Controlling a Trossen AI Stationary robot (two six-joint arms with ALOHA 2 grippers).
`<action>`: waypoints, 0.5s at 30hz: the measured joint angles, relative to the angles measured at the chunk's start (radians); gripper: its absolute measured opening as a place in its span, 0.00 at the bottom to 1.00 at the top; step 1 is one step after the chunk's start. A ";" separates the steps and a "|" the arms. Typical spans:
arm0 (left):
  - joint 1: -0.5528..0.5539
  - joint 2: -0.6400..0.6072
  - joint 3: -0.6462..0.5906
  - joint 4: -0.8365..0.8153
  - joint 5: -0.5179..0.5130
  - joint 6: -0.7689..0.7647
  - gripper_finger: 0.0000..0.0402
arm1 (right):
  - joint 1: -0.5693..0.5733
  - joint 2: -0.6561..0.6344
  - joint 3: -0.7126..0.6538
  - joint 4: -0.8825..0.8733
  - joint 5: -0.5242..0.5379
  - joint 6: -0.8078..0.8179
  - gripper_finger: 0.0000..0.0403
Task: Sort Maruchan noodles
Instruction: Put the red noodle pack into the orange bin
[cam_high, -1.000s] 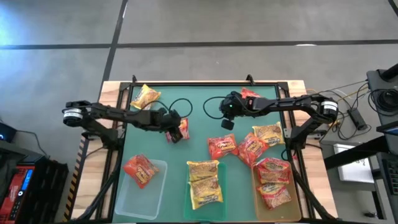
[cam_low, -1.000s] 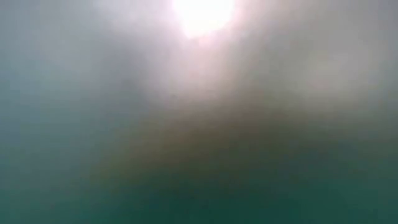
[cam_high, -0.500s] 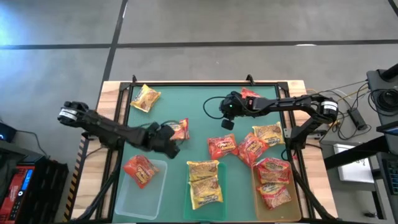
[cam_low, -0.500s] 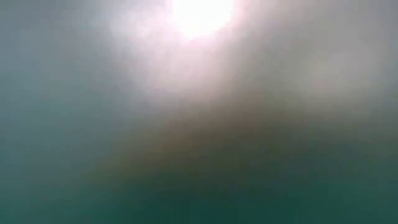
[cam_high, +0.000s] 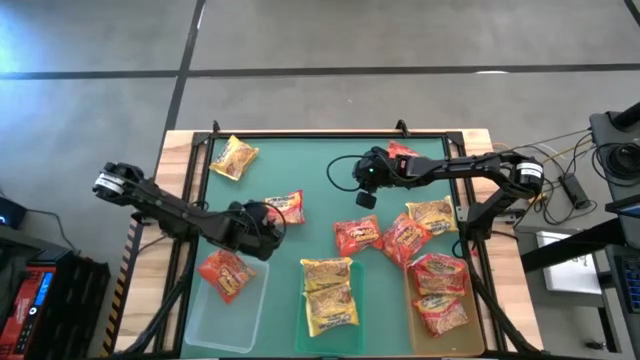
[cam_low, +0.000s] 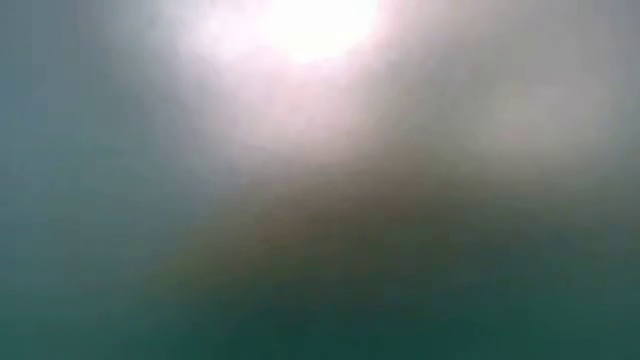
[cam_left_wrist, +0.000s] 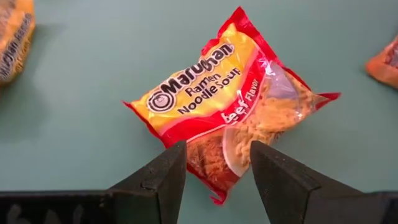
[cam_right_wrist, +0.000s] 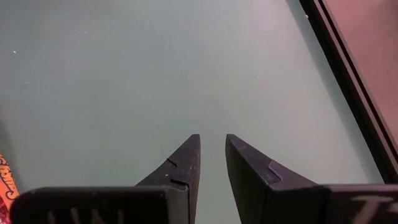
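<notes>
Three trays (cam_high: 240, 318) on green mat (cam_high: 320, 165)

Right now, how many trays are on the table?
3, side by side along the table's bottom edge in the high view: a clear tray on the left arm's side, a green tray in the middle, an amber tray on the right arm's side. None looks hidden.

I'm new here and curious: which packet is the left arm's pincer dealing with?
On the green table, find the left pincer near the middle. The beef ramen packet lies flat just beyond its open tips, alone on bare mat, red-edged with a yellow label, unlike the packets in trays.
</notes>
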 joint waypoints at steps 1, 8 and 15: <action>0.000 0.000 -0.010 0.014 -0.010 -0.007 0.40 | 0.000 0.000 0.000 0.000 0.000 0.000 0.16; 0.002 0.001 -0.021 0.032 -0.193 -0.084 0.40 | 0.000 0.000 0.000 0.000 0.000 0.000 0.16; -0.003 -0.010 0.019 0.054 -0.195 0.038 0.40 | 0.000 0.000 0.000 0.000 0.066 0.003 0.16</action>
